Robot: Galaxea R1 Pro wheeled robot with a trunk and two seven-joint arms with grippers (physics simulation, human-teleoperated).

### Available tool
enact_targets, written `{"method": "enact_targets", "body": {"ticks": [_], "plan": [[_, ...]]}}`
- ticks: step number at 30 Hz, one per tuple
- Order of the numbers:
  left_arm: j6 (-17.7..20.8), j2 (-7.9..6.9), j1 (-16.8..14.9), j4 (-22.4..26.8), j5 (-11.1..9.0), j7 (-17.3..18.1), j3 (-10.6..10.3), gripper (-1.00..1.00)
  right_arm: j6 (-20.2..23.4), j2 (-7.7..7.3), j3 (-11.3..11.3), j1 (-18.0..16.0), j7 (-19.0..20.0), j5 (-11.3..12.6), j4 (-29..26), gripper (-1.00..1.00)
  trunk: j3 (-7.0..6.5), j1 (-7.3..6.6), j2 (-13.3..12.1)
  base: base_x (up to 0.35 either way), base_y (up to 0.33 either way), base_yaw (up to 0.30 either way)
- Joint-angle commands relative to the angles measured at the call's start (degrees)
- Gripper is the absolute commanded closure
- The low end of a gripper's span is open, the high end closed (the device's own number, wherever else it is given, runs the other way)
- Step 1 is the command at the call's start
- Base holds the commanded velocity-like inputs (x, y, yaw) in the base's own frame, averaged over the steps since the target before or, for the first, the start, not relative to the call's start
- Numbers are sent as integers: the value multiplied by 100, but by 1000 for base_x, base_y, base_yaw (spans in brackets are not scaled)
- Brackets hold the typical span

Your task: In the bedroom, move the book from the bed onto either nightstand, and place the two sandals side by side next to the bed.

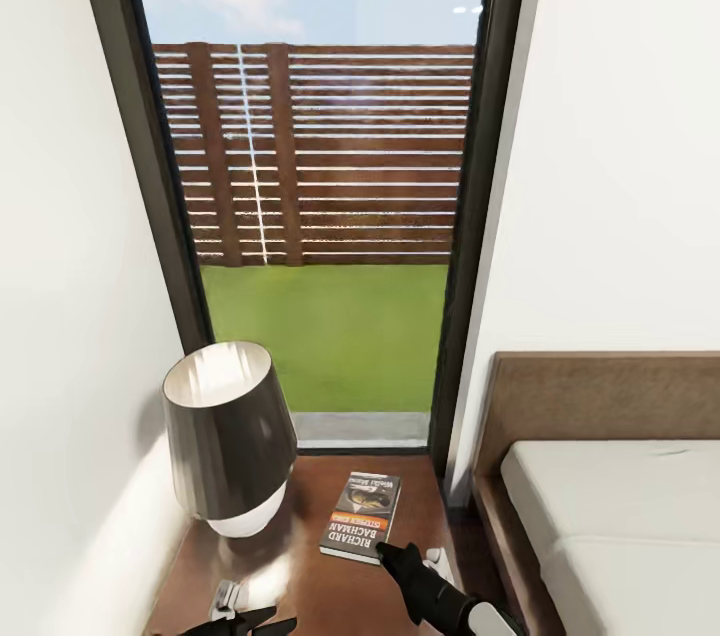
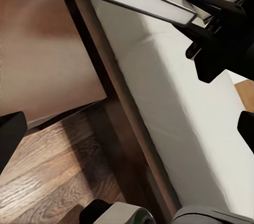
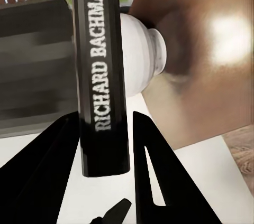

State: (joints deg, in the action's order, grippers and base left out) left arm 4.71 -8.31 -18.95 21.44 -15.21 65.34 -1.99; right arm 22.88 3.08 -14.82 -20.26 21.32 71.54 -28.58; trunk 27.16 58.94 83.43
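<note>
1. Right gripper [image 1: 392, 553]: it holds the book [image 1: 361, 515] by its near end. In the right wrist view the two dark fingers [image 3: 151, 171] bracket the spine with the "Richard Bachman" lettering, and they look closed onto the cover, narrow.
2. Left gripper [image 1: 245, 624]: low at the near edge of the nightstand [image 1: 400, 486]. I see only dark finger parts there, and I cannot tell whether it is wide or narrow. It carries nothing that I can see.
3. Book, location: over the glossy brown top of the nightstand, beside the lamp [image 1: 228, 436]. In the left wrist view its white page edge appears raised, so I judge it not yet fully laid flat, though I cannot be sure of contact.
4. Book, orientation: long axis runs away from me toward the window [image 1: 320, 216], slightly slanted. The author-name end is nearest my right gripper.
5. Relation for the coming move: the book lies straight ahead of the right gripper, along the fingers' line. The right arm is the nearer one. I judge that a straight lowering and release suffices.
6. Bed [image 1: 620, 516]: just right of the nightstand, mattress bare where it shows.
</note>
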Motion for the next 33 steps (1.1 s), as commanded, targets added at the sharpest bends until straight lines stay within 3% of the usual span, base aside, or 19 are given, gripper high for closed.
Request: {"method": "enact_targets", "body": {"ticks": [1,12,17,33], "plan": [[49,-4,-3,0,-43,14,-21,-100,15,-3,-12,-5,3,43,1,100,24,22,45,0,0,0],[49,-4,-3,0,-43,14,-21,-100,15,-7,-12,-5,3,41,1,100,222,264,486,0,0,0],[48,-4,-3,0,-43,14,-21,-100,15,-9,-12,-5,3,44,1,100,222,264,486,0,0,0],[48,-4,-3,0,-43,14,-21,-100,15,0,-12,-5,3,42,1,100,509,615,1128,0,0,0]]}}
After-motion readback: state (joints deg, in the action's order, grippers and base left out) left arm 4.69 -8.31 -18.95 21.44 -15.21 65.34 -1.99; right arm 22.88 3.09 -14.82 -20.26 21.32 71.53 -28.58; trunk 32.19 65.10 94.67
